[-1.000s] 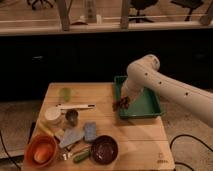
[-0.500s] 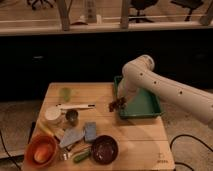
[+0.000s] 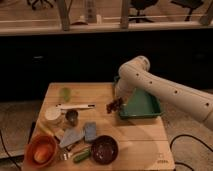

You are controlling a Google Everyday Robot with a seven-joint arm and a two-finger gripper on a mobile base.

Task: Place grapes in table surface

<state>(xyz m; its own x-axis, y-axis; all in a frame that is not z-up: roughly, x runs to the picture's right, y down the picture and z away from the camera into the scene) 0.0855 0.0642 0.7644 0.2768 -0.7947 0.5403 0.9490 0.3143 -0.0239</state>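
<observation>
The grapes point(image 3: 114, 105), a small dark bunch, hang from my gripper point(image 3: 119, 102) well above the pale slatted table surface point(image 3: 135, 137), right at the left edge of the green tray point(image 3: 145, 106). The gripper is shut on the grapes, and its fingers are mostly hidden behind the bunch and the white arm point(image 3: 155, 87), which reaches in from the right.
A dark maroon bowl point(image 3: 104, 149) and an orange bowl point(image 3: 41, 150) sit near the front edge. A blue sponge point(image 3: 90, 131), a small can point(image 3: 72, 117), a white cup point(image 3: 52, 115), a long white utensil point(image 3: 75, 106) and a green item point(image 3: 66, 93) fill the left half.
The arm has swung left, carrying the grapes from over the green tray to its left edge, above the wooden planks. The other objects have not moved.
</observation>
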